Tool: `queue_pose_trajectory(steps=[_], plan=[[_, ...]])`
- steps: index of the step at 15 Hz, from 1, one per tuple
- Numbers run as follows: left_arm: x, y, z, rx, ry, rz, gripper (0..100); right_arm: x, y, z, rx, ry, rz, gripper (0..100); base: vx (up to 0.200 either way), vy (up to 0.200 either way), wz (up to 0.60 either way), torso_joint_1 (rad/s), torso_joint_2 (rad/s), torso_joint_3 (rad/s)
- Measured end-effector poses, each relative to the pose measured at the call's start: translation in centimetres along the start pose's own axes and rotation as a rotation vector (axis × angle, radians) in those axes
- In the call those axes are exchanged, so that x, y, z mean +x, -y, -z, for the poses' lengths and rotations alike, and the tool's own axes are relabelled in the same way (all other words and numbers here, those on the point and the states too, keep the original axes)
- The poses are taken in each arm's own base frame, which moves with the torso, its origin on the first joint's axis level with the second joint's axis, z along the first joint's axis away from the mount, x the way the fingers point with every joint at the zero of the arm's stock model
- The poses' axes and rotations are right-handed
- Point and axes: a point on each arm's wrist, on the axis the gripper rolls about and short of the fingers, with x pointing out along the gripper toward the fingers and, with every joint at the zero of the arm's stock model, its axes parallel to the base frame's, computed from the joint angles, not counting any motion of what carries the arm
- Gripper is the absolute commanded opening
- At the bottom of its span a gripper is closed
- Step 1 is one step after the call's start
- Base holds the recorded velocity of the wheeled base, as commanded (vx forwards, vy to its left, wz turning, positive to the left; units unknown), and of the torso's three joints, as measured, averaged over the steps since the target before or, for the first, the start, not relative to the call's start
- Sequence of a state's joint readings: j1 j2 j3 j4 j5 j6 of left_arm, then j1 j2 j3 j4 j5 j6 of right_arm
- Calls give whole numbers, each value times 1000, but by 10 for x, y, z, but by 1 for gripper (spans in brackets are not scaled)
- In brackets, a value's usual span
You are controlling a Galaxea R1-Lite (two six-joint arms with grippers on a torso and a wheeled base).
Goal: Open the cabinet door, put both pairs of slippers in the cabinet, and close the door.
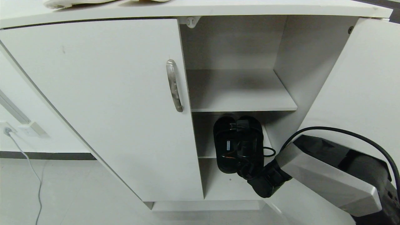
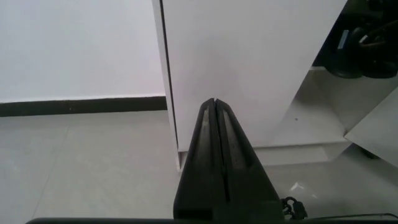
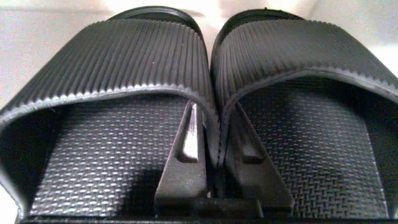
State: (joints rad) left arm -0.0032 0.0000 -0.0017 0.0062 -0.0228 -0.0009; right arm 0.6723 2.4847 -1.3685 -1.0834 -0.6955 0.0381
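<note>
Wall socket [image 1: 29,129]: low on the wall at far left, with a cable [image 1: 31,168] trailing down to the floor.
Left gripper [image 2: 214,109]: low over the floor, facing the bottom corner of the closed door, fingers pressed together on nothing.
Left cabinet door [image 1: 103,103]: shut, its metal handle [image 1: 174,86] upright near the inner edge.
Cabinet top [image 1: 218,9]: a pale item [image 1: 72,3] lies at its left end. I cannot tell whether it is the second pair.
Upper shelf [image 1: 240,90]: bare.
Black slippers [image 1: 239,143]: side by side under that shelf, in the mouth of the lower compartment. I cannot tell whether the soles rest on anything.
Right gripper [image 3: 217,149]: reaches in from the right, one finger inside each slipper, pinching the two inner walls together.
Right cabinet door [image 1: 359,93]: swung wide open, close beside the right arm.
Step in hand: setting the black pair down inside.
Doing it well: carry the pair deeper and to one side, leaving room for the other pair. Lower until the soles sit flat, then spread the fingers and back straight out, so the heels clear the door's path.
</note>
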Motion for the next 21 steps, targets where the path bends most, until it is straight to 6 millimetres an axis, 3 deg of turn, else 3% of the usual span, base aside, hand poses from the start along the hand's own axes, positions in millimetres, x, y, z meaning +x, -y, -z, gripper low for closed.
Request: queue_pose_trajectory(steps=[7,17,18,21], plan=[[0,0,0,0,0,0,0,41,1,-2,2,1,22,0,0,0,0,0,0,0],[0,0,0,0,0,0,0,49,4,-2,7,4,24,0,0,0,0,0,0,0],[0,0,0,0,0,0,0,49,4,-1,6,2,25,100,0,0,0,0,0,0],[0,0,0,0,0,0,0,49,4,3,-1,-6,22,100,0,0,0,0,0,0]])
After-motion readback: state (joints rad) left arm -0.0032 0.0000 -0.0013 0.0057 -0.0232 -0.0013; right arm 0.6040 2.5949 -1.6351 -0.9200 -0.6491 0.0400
